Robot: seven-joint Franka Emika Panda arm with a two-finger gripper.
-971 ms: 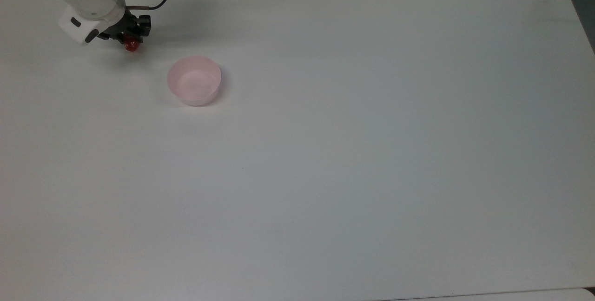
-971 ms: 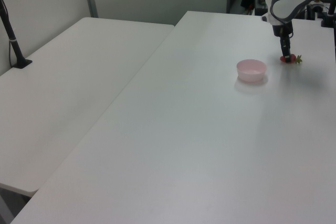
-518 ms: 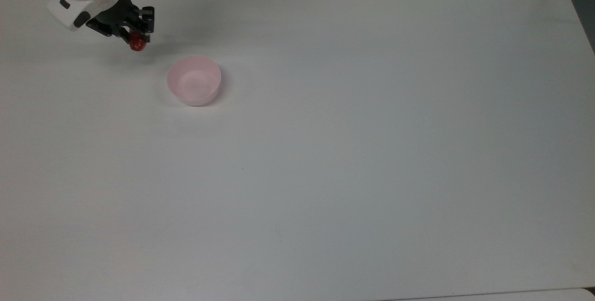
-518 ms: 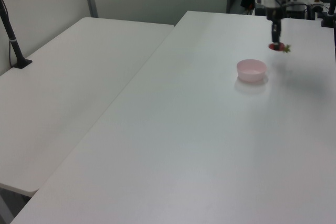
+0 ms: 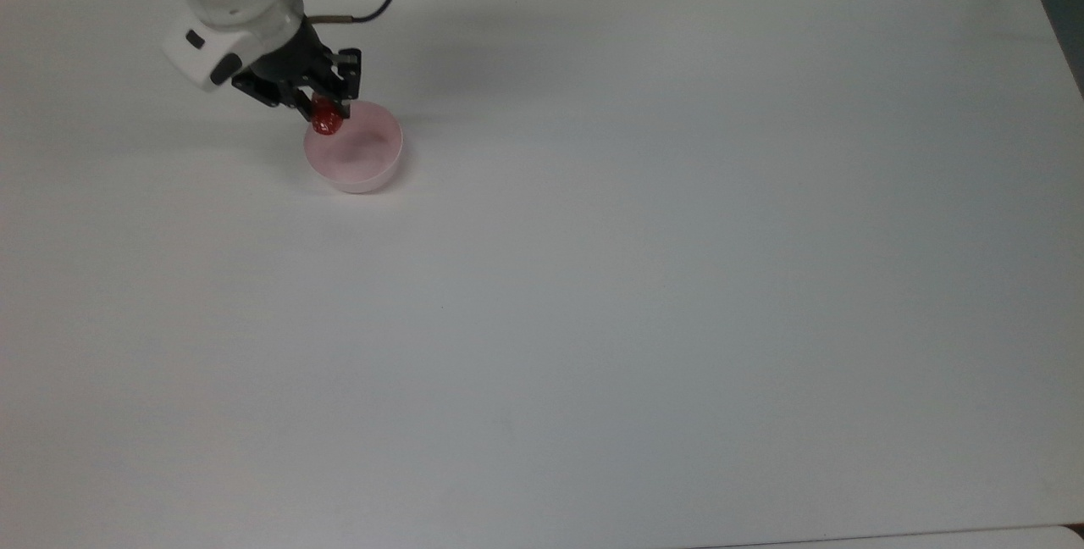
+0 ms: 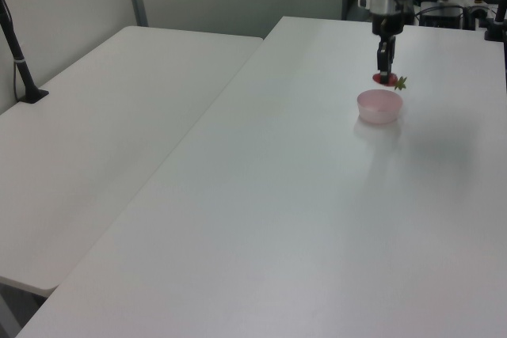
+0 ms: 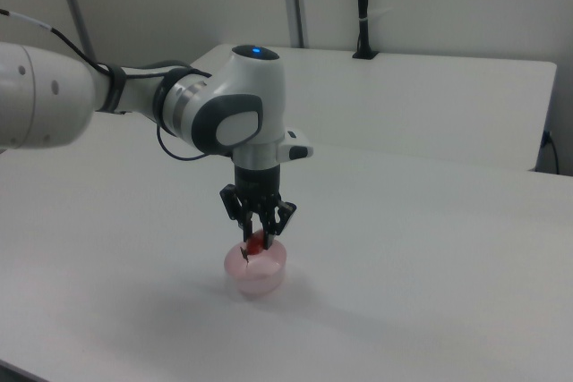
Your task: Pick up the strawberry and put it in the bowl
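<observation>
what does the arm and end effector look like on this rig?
White glossy arm with grey rounded joint covers and a blue light on top of the wrist joint. A black cable runs along it. The end effector is black, with two thin fingers under a white flange block.

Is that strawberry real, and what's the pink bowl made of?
The strawberry looks like shiny plastic: its red skin glints in the top view, more than real fruit would, though I can't be sure. The bowl seems to be smooth, matte pale pink plastic, with thin, even walls and no pattern.
</observation>
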